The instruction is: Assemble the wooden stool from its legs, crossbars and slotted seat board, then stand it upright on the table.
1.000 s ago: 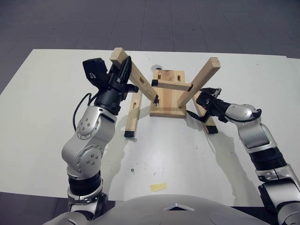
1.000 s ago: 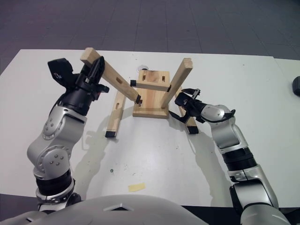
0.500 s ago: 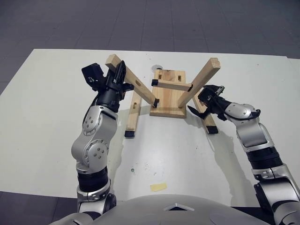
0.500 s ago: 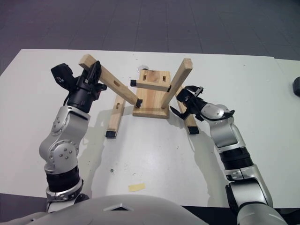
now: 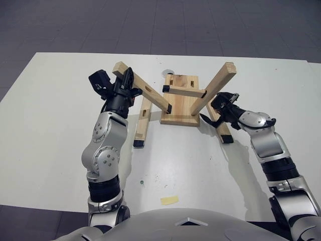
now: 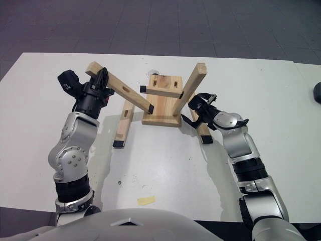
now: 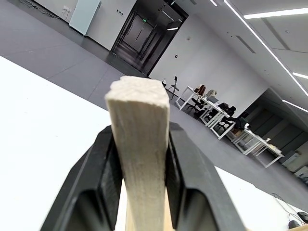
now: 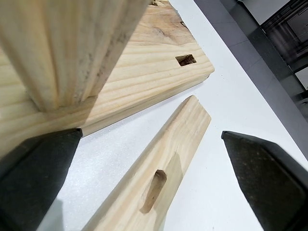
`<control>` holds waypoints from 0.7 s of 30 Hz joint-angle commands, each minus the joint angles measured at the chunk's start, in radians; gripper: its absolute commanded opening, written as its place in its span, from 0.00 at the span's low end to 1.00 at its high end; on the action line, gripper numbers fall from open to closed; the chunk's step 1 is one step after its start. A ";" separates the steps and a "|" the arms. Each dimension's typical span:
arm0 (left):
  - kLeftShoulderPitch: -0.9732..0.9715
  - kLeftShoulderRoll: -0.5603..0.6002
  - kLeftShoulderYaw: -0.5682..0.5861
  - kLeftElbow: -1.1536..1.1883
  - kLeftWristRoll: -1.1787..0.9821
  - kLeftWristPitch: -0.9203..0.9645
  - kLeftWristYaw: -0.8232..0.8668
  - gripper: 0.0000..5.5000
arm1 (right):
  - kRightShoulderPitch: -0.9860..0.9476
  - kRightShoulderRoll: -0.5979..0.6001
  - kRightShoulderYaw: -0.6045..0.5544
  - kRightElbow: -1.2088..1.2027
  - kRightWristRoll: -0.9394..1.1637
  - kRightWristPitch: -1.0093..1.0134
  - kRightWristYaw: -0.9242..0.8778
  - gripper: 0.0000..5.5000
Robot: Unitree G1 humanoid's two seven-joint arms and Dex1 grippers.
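The slotted seat board (image 5: 179, 106) lies flat on the white table (image 5: 60, 115). One leg (image 5: 219, 83) stands in it, leaning to the right, with a crossbar (image 5: 184, 92) plugged into its side. My left gripper (image 5: 128, 83) is shut on the upper part of a second leg (image 5: 150, 94), held at a slant with its black-tipped lower end at the board's left edge. In the left wrist view that leg (image 7: 139, 144) sits clamped between both fingers. My right gripper (image 5: 219, 106) is open, straddling a loose leg (image 8: 159, 159) that lies on the table by the board's right side.
Another loose leg (image 5: 142, 120) lies on the table left of the board, under the held one. A yellow scrap (image 5: 169, 200) is near the front edge, a round hole (image 5: 169, 73) behind the board, and a dark object (image 6: 317, 93) at the far right.
My left arm has drawn in and lowered the held leg's top end, so the leg lies flatter with its lower end still at the board. The right gripper has stayed open over the lying leg.
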 commanded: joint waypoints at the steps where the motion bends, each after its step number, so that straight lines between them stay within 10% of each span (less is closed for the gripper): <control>1: 0.018 0.031 -0.017 0.006 0.069 0.069 0.035 0.19 | -0.006 0.010 -0.010 -0.008 0.002 0.014 -0.013 0.98; 14: -0.018 0.067 -0.170 -0.028 0.257 0.130 0.024 0.19 | -0.036 0.009 -0.034 -0.074 -0.027 0.018 -0.076 0.98; 21: 0.000 0.068 -0.144 -0.001 0.284 0.120 0.016 0.19 | -0.203 -0.007 -0.343 -0.106 0.161 0.043 -0.138 0.98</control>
